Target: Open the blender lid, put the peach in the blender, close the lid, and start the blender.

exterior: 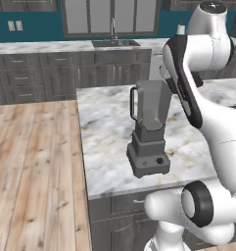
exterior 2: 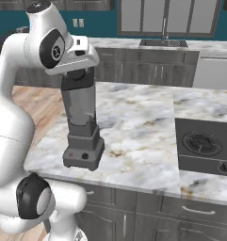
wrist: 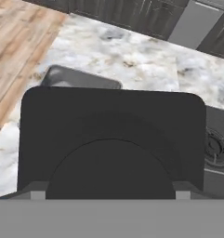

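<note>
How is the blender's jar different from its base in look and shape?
The jar is tall, translucent grey and narrows downward; the base is low, opaque dark grey and widens toward the counter. The jar has a side handle; the base has a front knob and a small red button. Both have squarish outlines and stand upright, one on the other.

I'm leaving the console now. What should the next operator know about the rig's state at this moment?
Gripper: jaws gripping the blender lid, holding it up beside the jar.
Blender: upright on the marble island near its front edge; the lid is off the jar.
Peach: I can't place it.
Done: lid taken off.
Left: close, start.
</note>
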